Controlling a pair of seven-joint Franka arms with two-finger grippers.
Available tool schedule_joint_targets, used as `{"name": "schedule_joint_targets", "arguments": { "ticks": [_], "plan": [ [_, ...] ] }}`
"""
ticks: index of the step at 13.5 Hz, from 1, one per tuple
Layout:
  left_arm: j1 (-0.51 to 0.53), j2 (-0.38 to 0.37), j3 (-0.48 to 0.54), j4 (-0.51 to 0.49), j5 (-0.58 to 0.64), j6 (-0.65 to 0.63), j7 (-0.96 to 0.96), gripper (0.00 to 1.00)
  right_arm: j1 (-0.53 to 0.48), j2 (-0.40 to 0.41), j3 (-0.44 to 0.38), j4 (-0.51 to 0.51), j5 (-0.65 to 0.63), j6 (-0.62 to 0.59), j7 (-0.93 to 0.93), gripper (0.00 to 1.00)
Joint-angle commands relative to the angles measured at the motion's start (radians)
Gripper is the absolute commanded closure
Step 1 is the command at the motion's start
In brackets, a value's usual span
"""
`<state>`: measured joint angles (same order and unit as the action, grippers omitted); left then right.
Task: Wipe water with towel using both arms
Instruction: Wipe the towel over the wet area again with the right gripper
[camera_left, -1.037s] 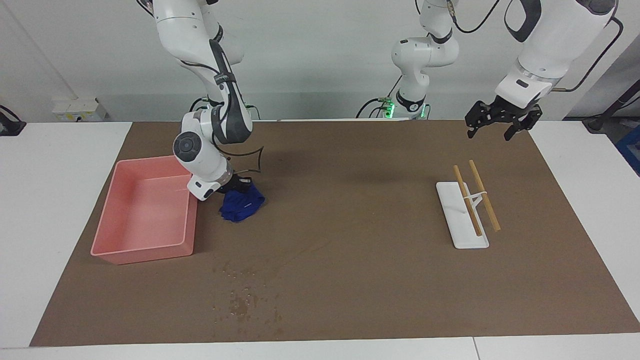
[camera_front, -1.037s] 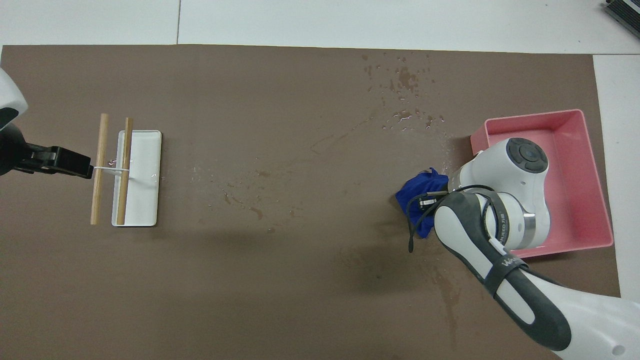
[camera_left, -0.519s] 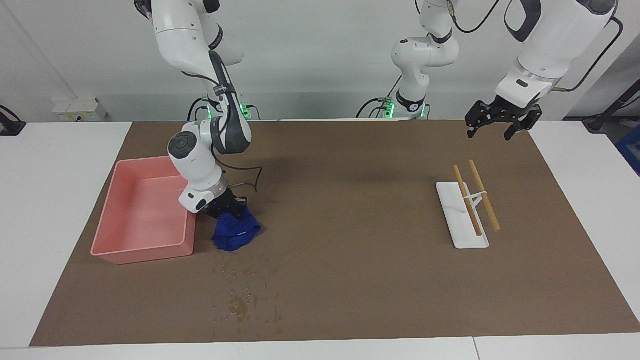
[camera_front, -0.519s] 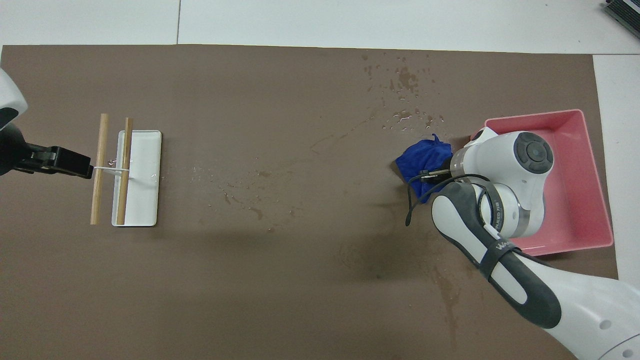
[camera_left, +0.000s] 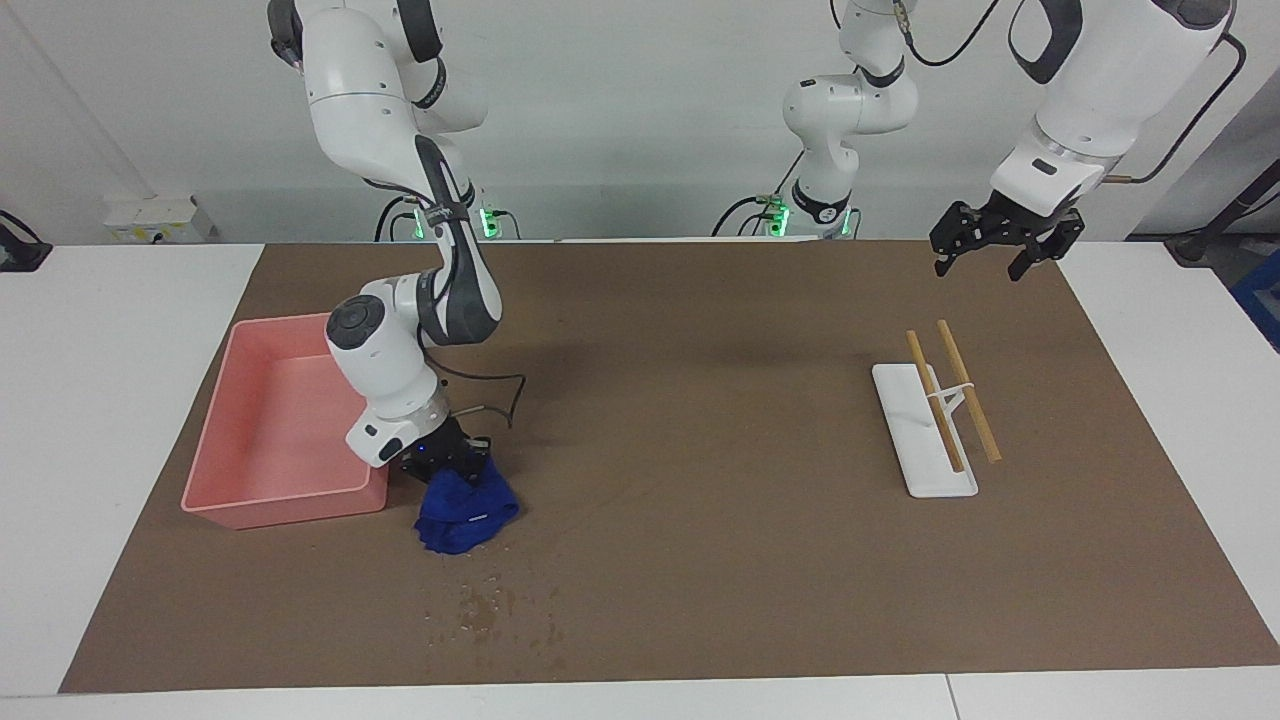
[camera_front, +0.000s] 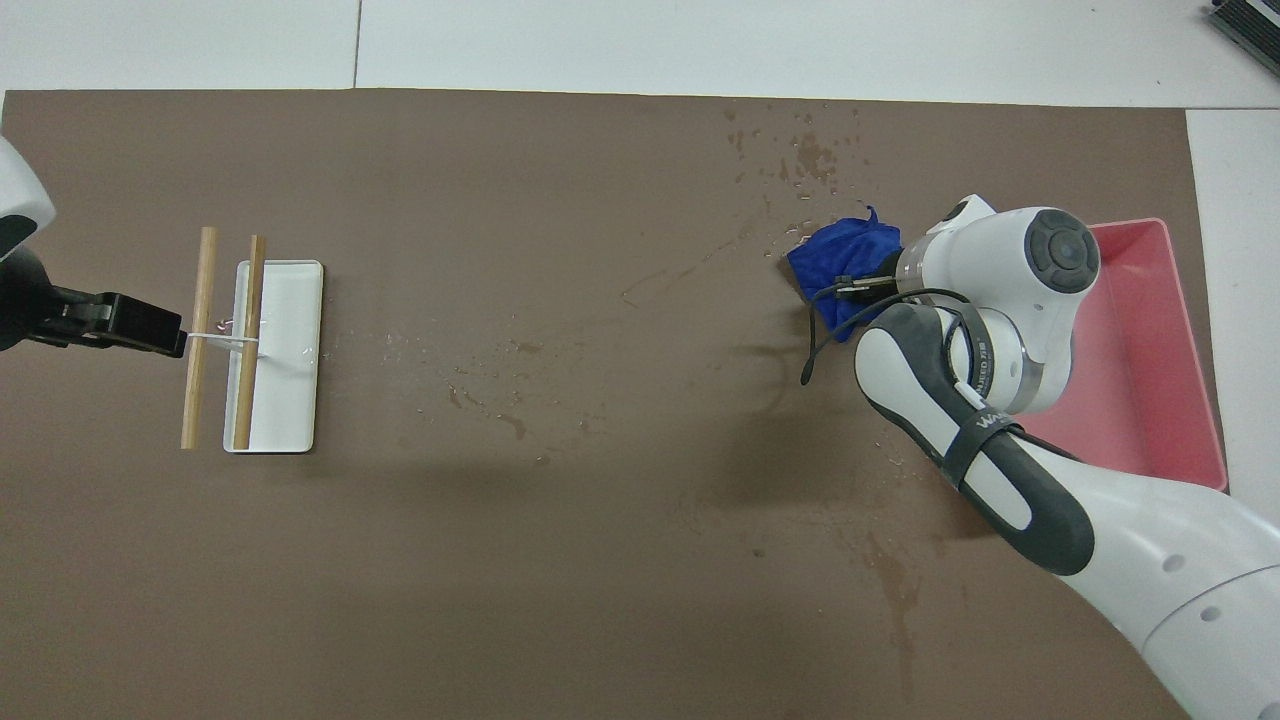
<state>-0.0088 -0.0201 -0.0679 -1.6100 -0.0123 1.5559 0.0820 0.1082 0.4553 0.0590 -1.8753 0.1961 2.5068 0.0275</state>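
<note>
The blue towel (camera_left: 465, 508) is bunched on the brown mat beside the pink tray's corner; it also shows in the overhead view (camera_front: 838, 262). My right gripper (camera_left: 450, 470) is shut on its top and presses it down; in the overhead view the gripper (camera_front: 870, 285) is mostly hidden under the wrist. The water (camera_left: 490, 605) is a patch of dark droplets just farther from the robots than the towel, also seen from overhead (camera_front: 805, 160). My left gripper (camera_left: 980, 265) is open and empty, and waits raised over the mat beside the rack (camera_front: 150, 328).
A pink tray (camera_left: 250, 500) stands at the right arm's end of the table (camera_front: 1180, 300). A white rack with two wooden sticks (camera_left: 915, 440) (camera_front: 290, 340) stands toward the left arm's end. Faint wet streaks cross the mat's middle (camera_front: 510, 425).
My right gripper has dragged the towel along the tray's side, away from the robots, up to the edge of the droplets. The left arm has not moved.
</note>
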Motion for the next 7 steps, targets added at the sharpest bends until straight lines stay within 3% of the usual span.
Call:
{"name": "schedule_joint_targets", "arguments": {
  "ticks": [1, 7],
  "plan": [
    [-0.007, -0.029, 0.007, -0.037, 0.002, 0.024, -0.010, 0.00, 0.138, 0.118, 0.016, 0.025, 0.058, 0.064, 0.237, 1.00],
    [-0.007, -0.029, 0.007, -0.037, 0.002, 0.024, -0.010, 0.00, 0.318, 0.099, 0.035, 0.007, 0.071, 0.053, 0.650, 1.00]
  ]
}}
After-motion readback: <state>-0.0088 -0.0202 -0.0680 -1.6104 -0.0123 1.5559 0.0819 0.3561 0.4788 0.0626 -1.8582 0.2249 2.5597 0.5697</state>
